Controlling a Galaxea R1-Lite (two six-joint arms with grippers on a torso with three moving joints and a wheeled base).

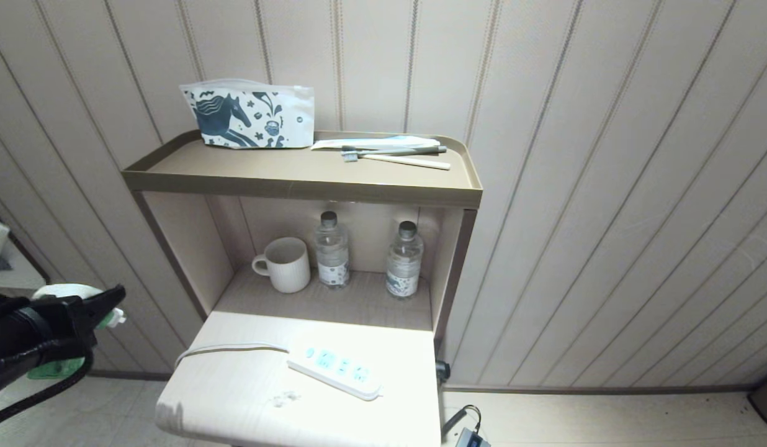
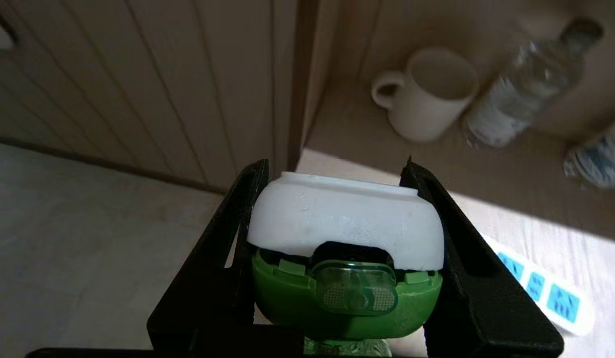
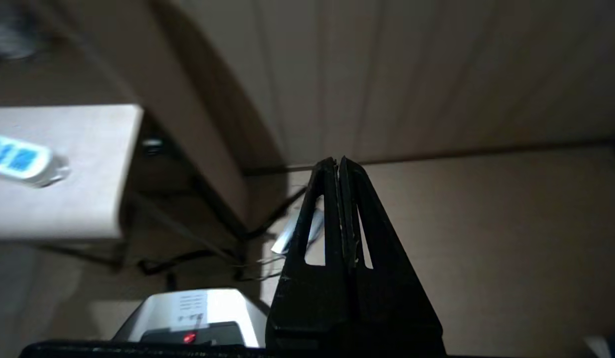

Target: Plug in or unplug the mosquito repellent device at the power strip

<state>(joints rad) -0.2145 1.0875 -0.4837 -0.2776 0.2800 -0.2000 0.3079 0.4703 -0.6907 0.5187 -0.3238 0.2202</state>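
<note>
While the power strip (image 1: 335, 368) lies unplugged-into near the desk's (image 1: 234, 397) front right edge, we see our left gripper (image 2: 337, 199) clamped on the mosquito repellent device (image 2: 345, 248) off the left edge; our right gripper (image 3: 339, 166) hangs beside the desk, jaws together

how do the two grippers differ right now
The left gripper is clamped on the white-capped green mosquito repellent device, off the table's left side; the right gripper is shut with nothing between its fingers, over the floor on the table's other side. Both have black tapered fingers.
</note>
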